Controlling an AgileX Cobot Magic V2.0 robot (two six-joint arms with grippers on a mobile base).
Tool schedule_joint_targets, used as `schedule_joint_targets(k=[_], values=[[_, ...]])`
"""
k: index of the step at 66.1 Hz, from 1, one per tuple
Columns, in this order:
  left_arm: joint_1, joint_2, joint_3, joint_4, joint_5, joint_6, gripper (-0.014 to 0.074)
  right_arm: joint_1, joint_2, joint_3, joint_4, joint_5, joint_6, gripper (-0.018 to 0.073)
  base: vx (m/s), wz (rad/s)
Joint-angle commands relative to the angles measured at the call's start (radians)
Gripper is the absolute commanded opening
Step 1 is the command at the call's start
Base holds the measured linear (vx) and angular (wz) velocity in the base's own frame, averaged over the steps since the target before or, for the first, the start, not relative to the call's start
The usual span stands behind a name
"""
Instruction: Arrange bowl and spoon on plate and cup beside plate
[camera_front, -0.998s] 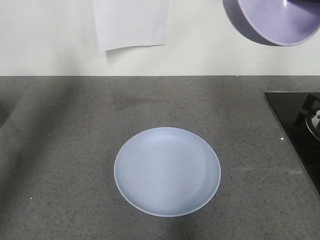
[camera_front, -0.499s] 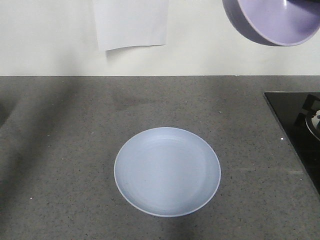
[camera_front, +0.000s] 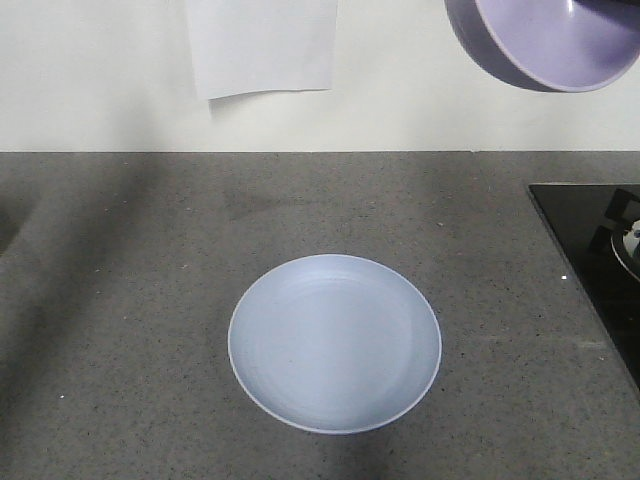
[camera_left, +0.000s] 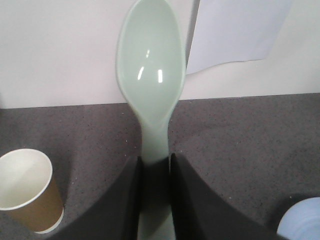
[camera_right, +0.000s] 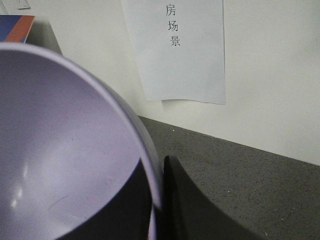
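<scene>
**Bowl and Spoon Held Aloft, Plate Bare Below**

Held the bowl (camera_front: 550, 40) high at the upper right of the front view, tilted, clear of the surface (camera_front: 120, 300) and well apart from the plate (camera_front: 335, 342) lying bare near the middle. Pinched its rim with the right hand (camera_right: 156, 190), one finger inside the wall and one outside, closed tight on the thin plastic. Judged light, stiff and smooth, hence apt to swing or slide in a one-sided rim pinch; best lowered level and released only once seated on the plate.

Gripped the spoon (camera_left: 150, 75) with the left hand (camera_left: 155, 167), clamped on the short thick handle, oval head pointing forward and away. Likewise judged light and rigid, slick on its glossy face; handle taken as the sensible hold, leaving the head free to be laid down.

Found the cup (camera_left: 27, 192) upright on the surface at the lower left of the left wrist view, mouth open, untouched. Reckoned thin-walled, easily crushed or tipped; better taken gently around the mid-body than by the lip.

Could not tell the spoon's height over the surface, both hands being out of frame in the front view.

Also pictured: a paper sheet (camera_front: 262, 45) on the wall and a black glossy panel (camera_front: 590, 240) at the right edge.
</scene>
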Motion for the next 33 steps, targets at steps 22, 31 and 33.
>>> schedule_joint_targets(k=[22,31,33], values=[[-0.001,-0.017,-0.028,-0.007,-0.092,-0.004,-0.0006,-0.002,-0.024,-0.029,0.057,-0.043,-0.007,-0.0010,0.00,0.00],[-0.001,-0.017,-0.028,-0.007,-0.092,-0.004,-0.0006,-0.002,-0.024,-0.029,0.065,-0.036,-0.005,-0.0010,0.00,0.00],[-0.001,-0.017,-0.028,-0.007,-0.092,-0.005,-0.0006,-0.002,-0.023,-0.029,0.067,-0.032,-0.005,-0.0010,0.00,0.00]])
